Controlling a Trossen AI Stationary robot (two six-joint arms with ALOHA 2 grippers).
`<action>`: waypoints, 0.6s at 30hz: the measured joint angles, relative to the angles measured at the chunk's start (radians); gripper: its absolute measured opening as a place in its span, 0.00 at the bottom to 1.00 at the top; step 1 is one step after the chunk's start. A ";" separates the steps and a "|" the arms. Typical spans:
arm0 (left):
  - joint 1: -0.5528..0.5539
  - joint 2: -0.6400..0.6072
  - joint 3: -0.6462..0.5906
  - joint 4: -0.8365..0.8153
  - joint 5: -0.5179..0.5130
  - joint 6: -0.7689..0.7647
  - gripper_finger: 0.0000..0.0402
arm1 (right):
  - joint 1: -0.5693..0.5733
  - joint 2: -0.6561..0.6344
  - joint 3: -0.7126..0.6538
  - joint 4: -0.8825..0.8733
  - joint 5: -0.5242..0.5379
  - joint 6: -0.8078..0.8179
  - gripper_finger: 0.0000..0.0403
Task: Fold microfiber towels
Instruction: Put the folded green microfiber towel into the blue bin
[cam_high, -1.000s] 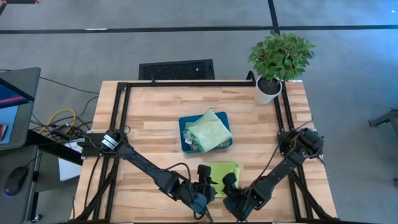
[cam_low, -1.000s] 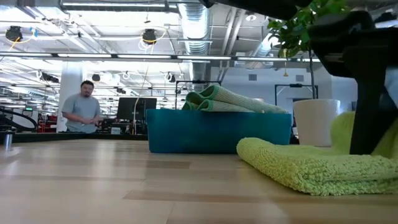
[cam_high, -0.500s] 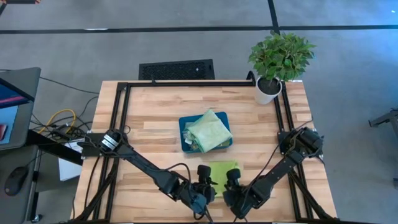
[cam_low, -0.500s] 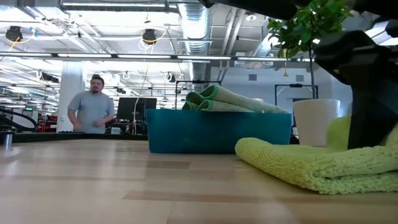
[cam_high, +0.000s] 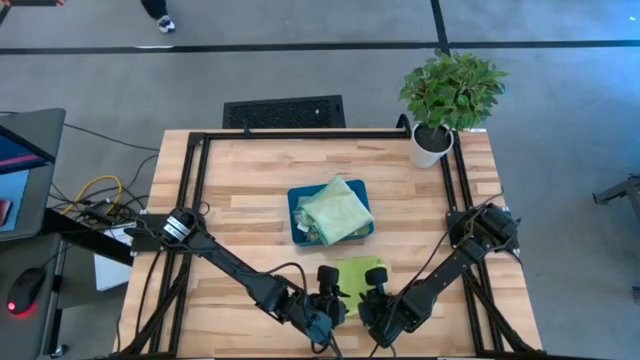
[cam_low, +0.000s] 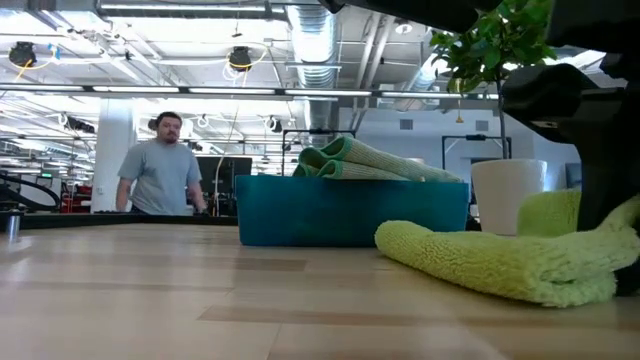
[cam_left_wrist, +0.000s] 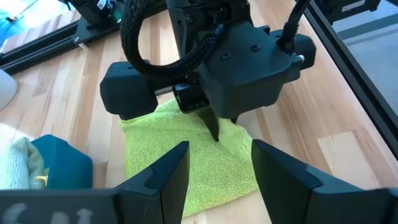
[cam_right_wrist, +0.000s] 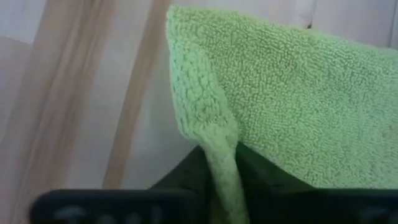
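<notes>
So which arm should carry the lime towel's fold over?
Probably the right: its end effector is pinching the lime towel edge. The left end effector is open beside it, holding nothing.

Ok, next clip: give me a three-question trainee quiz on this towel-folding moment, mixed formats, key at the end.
1. True or false: the right gripper is shut on an edge of the fluffy lime green microfiber towel.
2. Multiple choice: where do the folded pale sage green microfiber towels lie? A) on the bare wooden table B) in the rigid teal rectangular tray C) beside the potted green plant in a white pot
3. Fill in: the left gripper is ____, hovering by the lime green towel without touching it.

Key: 1 true; 2 B; 3 open
</notes>
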 joint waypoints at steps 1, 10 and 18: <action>0.000 0.000 0.000 0.000 0.000 0.000 0.41 | 0.000 0.001 0.000 0.000 0.002 0.000 0.18; -0.014 -0.006 0.000 -0.017 0.001 -0.022 0.41 | 0.000 -0.026 -0.008 0.005 0.001 -0.003 0.05; -0.052 -0.076 0.000 -0.137 -0.105 -0.137 0.41 | -0.042 -0.186 -0.010 -0.070 0.002 -0.007 0.03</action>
